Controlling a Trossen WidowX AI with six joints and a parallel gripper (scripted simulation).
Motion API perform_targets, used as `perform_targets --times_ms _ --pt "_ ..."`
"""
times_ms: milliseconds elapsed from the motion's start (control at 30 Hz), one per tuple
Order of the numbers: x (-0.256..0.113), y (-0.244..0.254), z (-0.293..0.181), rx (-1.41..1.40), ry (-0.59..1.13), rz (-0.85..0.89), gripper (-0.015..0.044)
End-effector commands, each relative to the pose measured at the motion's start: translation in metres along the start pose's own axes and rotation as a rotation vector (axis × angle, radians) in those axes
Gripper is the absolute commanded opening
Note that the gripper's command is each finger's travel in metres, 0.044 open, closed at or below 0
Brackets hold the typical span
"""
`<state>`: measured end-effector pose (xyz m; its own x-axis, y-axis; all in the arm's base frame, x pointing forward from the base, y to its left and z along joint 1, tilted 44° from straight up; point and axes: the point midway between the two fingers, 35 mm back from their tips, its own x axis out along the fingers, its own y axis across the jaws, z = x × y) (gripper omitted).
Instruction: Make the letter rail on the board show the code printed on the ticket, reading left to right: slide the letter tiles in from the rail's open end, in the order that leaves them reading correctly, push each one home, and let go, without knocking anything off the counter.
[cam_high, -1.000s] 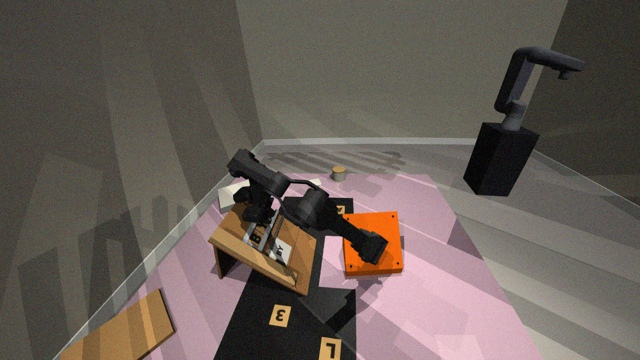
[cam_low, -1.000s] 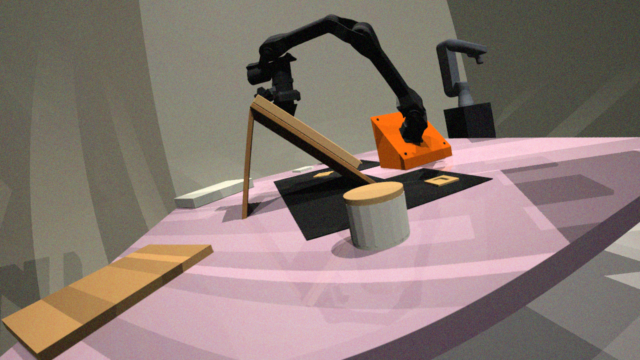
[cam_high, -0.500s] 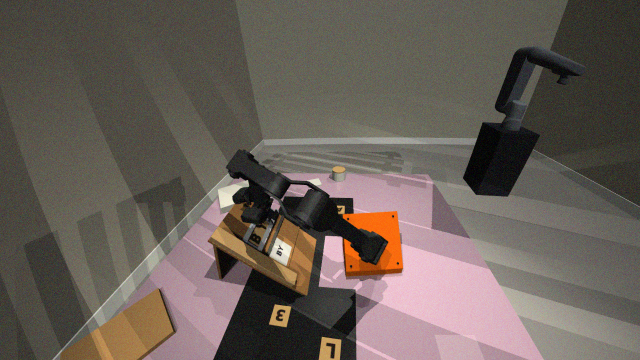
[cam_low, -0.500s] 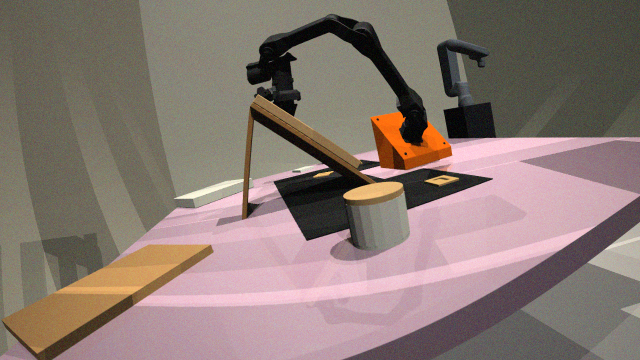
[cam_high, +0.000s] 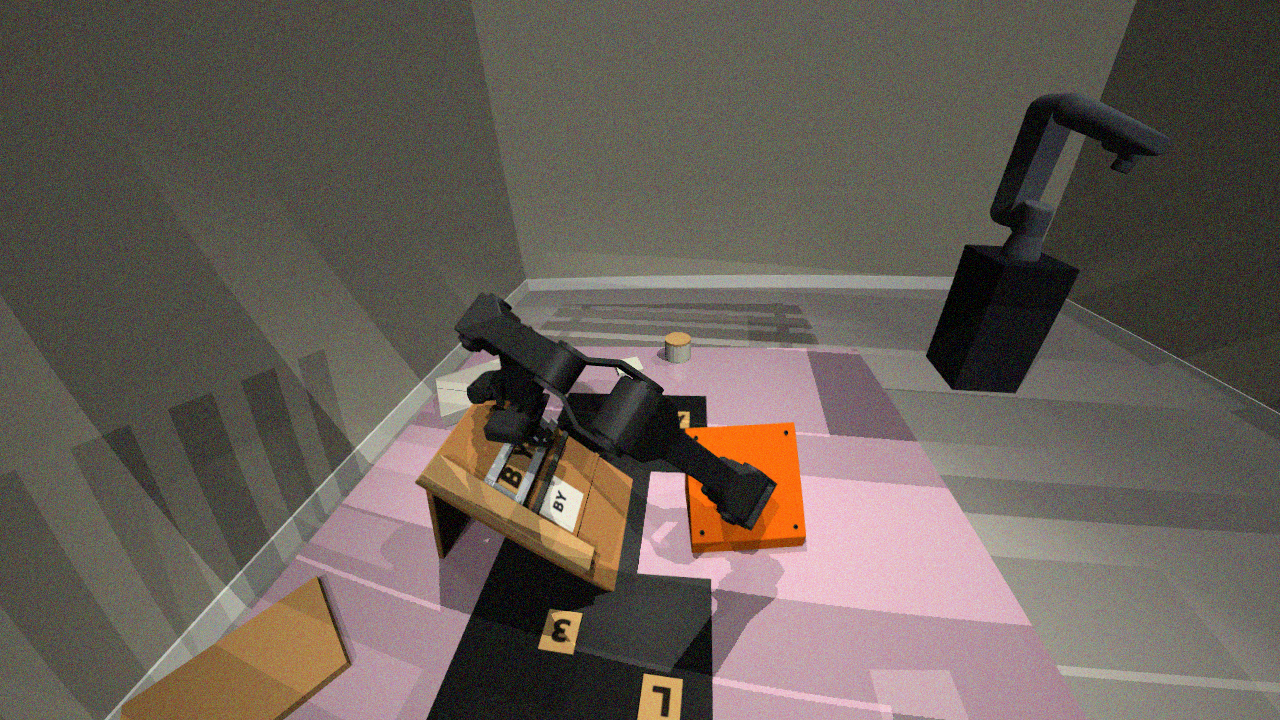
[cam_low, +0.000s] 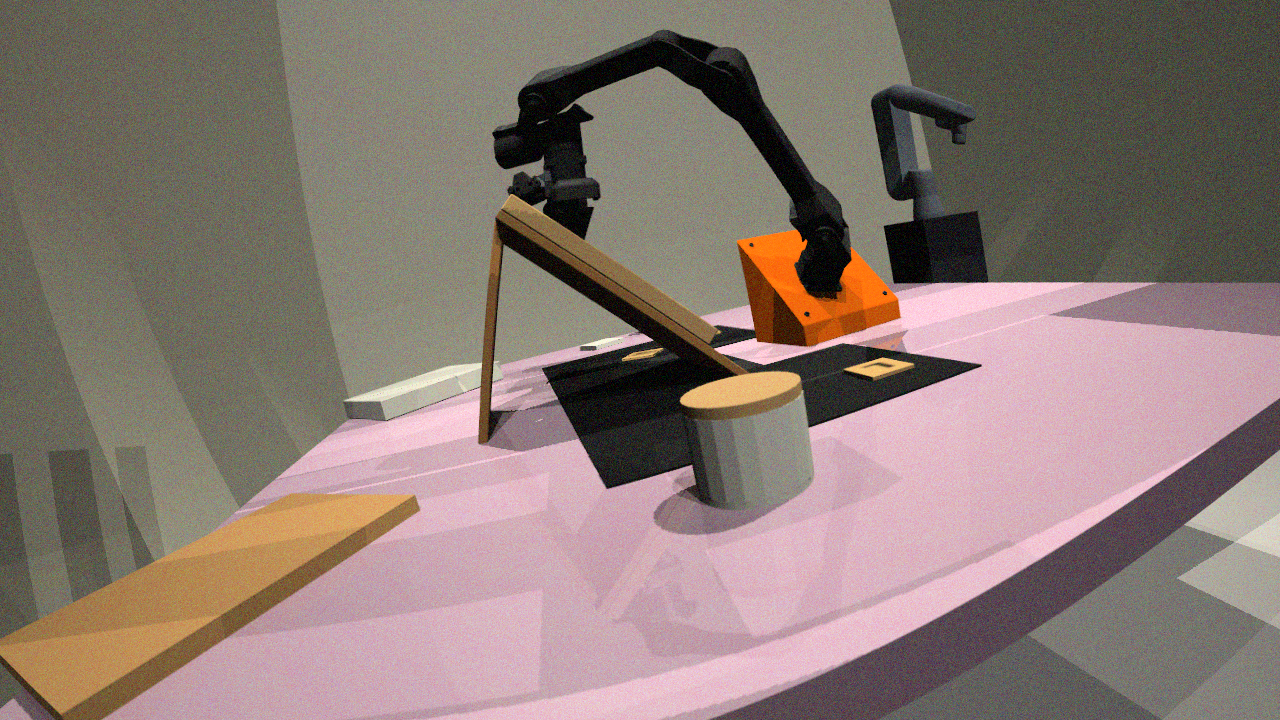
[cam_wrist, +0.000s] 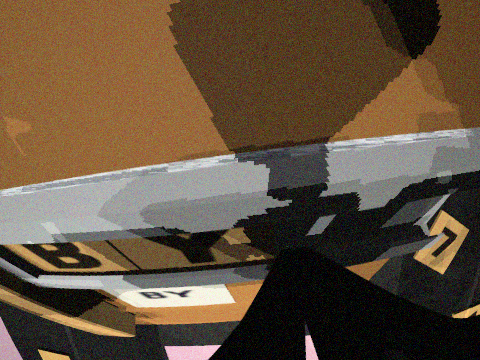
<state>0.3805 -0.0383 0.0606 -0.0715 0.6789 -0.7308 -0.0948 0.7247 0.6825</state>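
The tilted wooden board (cam_high: 613, 505) (cam_low: 617, 302) (cam_wrist: 100, 95) carries the grey letter rail (cam_wrist: 75, 215). In the rail, the B tile (cam_high: 512, 475) (cam_wrist: 72, 256) is at the left and the Y tile (cam_wrist: 200, 247) is to its right, with a thin seam between them. The ticket (cam_high: 565, 513) (cam_wrist: 215, 295) below the rail reads BY. My gripper (cam_high: 540, 437) (cam_wrist: 294, 260) is shut with no tile between its fingers, low over the rail at the Y tile's right side. Its fingertips are hidden behind the board in the exterior view. Shadow and the fingers obscure the Y tile's right edge.
A black mat (cam_high: 626, 626) holds loose tiles, including one marked 3 (cam_high: 560, 632) and one like a 7 (cam_wrist: 442, 242). An orange wedge (cam_high: 747, 447) (cam_low: 769, 308) is beside the board. A lidded cylinder (cam_high: 677, 349) (cam_low: 751, 461), wooden plank (cam_high: 250, 653) (cam_low: 205, 582) and white block (cam_low: 420, 391) stand around.
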Motion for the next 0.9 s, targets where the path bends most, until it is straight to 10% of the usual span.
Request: perform_targets --times_ms 0,400,867 --pt "-0.004 0.0 -0.005 -0.005 0.005 -0.002 0.0" --pt "-0.015 0.0 -0.015 -0.005 0.005 -0.002 0.0" --pt "-0.126 0.041 -0.085 0.012 -0.616 0.005 0.0368"
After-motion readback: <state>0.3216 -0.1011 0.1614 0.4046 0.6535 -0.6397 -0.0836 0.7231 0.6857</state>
